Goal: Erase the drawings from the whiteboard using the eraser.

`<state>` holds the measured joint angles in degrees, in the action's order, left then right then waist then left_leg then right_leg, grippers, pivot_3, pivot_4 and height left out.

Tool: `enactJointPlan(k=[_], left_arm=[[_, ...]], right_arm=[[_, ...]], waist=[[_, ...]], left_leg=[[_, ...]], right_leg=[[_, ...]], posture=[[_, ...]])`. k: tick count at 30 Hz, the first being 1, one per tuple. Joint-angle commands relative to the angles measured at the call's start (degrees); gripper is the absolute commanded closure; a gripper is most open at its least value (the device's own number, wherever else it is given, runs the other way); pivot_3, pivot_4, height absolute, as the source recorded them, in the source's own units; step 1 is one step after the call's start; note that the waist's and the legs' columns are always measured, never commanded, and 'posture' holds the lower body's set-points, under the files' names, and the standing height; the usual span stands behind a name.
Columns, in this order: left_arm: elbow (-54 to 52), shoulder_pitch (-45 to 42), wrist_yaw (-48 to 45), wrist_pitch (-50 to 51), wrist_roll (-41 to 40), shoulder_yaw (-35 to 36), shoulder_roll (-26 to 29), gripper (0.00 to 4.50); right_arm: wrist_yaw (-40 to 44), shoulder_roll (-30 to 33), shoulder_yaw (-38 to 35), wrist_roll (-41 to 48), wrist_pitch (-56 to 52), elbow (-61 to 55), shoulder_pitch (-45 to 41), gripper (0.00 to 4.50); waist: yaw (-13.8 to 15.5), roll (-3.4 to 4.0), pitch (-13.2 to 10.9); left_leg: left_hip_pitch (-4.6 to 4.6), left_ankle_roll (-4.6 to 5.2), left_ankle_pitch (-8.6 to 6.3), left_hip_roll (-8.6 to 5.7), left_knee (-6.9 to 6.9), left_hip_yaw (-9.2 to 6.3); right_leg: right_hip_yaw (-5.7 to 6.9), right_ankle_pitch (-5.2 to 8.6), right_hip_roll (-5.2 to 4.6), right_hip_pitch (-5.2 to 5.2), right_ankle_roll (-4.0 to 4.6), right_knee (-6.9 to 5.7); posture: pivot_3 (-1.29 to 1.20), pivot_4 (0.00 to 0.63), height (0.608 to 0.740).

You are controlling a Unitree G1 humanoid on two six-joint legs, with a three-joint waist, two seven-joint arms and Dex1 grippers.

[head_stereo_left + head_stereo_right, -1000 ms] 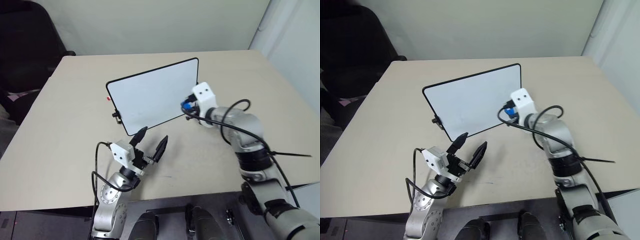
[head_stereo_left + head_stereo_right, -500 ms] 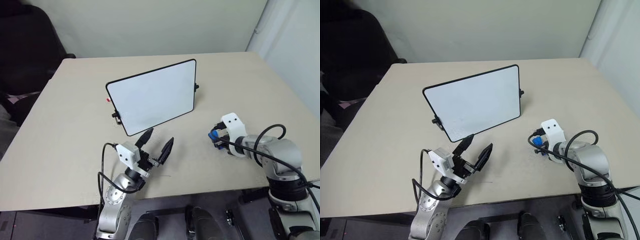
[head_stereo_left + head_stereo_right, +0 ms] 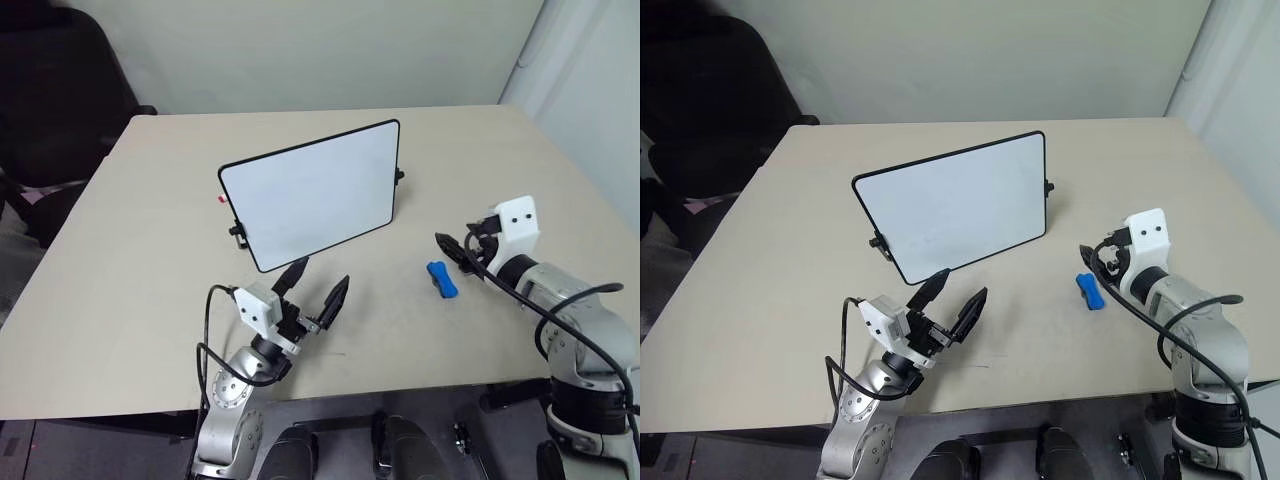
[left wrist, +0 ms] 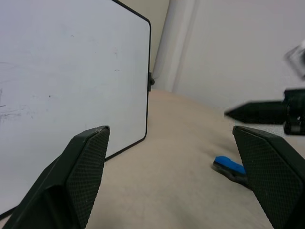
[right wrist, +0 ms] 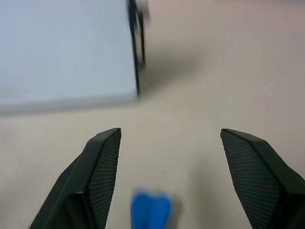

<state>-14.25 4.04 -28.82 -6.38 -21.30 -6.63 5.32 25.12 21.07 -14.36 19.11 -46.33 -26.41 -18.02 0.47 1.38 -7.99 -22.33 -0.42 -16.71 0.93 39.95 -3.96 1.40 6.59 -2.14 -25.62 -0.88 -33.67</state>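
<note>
Beige desk (image 3: 150, 260): whiteboard (image 3: 310, 195) standing at 12 o'clock, face wiped clean. Eraser (image 3: 442, 279) lies flat, long axis 11-to-5, just beside right gripper (image 3: 455, 250), at its 8 o'clock; jaws released. Left gripper (image 3: 316, 287) jaws released, farther off.

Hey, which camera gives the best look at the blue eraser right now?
The left eye view: the eraser lies whole on the table, with nothing over it, between the whiteboard and the right gripper. The right eye view shows the same. The left wrist view catches it small and partly behind a finger; the right wrist view shows one blurred end.
</note>
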Motion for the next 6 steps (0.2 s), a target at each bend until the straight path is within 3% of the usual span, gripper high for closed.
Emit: enactJointPlan(k=[1, 6], left_arm=[[0.0, -0.7, -1.0, -1.2, -0.6, -0.1, -0.3, 0.00], [0.1, -1.0, -1.6, -0.8, -0.9, 0.2, -0.1, 0.00]], right_arm=[[4.8, -4.4, -4.6, 11.4, 5.0, -3.3, 1.2, 0.95], [10.5, -5.1, -2.7, 19.2, 8.0, -5.3, 5.0, 0.95]], waist=[[0.0, 0.00, 0.0], [0.0, -0.01, 0.0]], left_leg=[[0.00, 0.00, -0.01, -0.01, 0.00, 0.00], [-0.07, -0.05, 0.01, -0.17, 0.03, 0.02]], right_leg=[[0.00, 0.04, 0.01, 0.00, -0.02, 0.00], [-0.02, 0.17, -0.02, 0.02, -0.15, 0.06]], posture=[[0.00, 0.150, 0.737], [0.00, 0.150, 0.737]])
